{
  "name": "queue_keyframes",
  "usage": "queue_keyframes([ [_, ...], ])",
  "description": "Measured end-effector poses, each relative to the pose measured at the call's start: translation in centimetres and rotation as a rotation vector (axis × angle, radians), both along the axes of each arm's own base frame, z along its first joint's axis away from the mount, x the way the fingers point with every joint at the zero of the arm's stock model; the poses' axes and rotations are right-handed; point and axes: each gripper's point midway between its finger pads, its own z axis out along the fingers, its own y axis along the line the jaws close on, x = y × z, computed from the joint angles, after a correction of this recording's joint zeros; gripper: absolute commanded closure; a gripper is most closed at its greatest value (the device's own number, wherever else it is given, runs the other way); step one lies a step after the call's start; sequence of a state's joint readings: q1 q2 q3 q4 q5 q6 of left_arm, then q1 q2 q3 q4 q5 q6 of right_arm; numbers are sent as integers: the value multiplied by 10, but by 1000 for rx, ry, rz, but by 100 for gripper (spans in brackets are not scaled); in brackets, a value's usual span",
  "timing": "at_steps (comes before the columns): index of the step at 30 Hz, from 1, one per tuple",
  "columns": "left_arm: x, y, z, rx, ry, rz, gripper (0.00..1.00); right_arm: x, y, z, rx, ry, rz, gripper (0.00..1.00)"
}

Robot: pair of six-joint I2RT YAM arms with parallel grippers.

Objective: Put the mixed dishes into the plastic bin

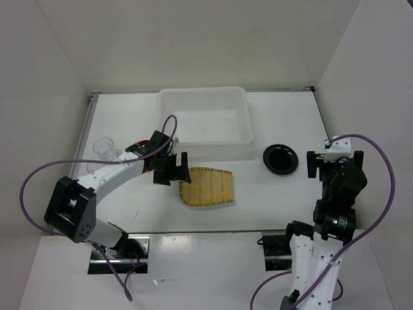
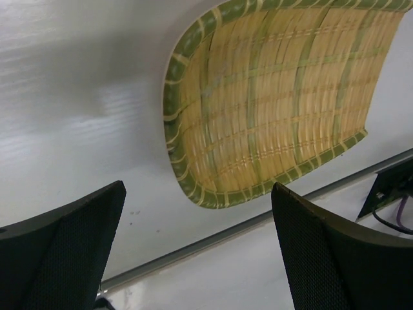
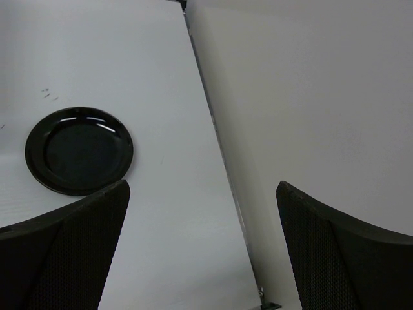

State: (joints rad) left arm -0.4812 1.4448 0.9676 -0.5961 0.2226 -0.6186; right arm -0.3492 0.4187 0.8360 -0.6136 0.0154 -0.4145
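Left end effector (image 1: 171, 169), its fingers spread wide with nothing between them, hovers at centre-left of the overhead view, just beside the left edge of the woven bamboo tray (image 1: 206, 187). That tray lies flat on the worktop (image 1: 271, 200), directly below the plastic bin (image 1: 205, 92), which sits at upper centre. Right end effector (image 1: 334, 163), equally spread and empty, hangs at the right, near the black plate (image 1: 281, 158). A clear cup (image 1: 103, 147) stands at far left, well apart from the bin.

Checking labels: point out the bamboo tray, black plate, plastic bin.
bamboo tray (image 1: 206, 187), top view, woven centre.
black plate (image 1: 281, 159), top view, glossy centre.
plastic bin (image 1: 206, 123), top view, bare floor.
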Motion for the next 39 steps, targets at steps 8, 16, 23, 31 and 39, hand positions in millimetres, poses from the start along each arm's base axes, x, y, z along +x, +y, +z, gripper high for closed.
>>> queue_keyframes([
  [8,-1,-14,-30,-75,20,-21,0,3,1,12,-15,-9,13,2],
  [16,0,-25,-50,-135,27,-51,0,1,-2,20,-38,-12,5,2],
  [23,10,-44,-49,-233,-18,-100,19,1,-6,24,-61,-3,-13,2],
  [31,8,-48,-62,-267,-21,-136,72,-3,-11,32,-93,-8,-37,2],
  [39,-5,-53,-61,-316,54,-137,100,-5,-14,33,-101,-5,-55,2],
])
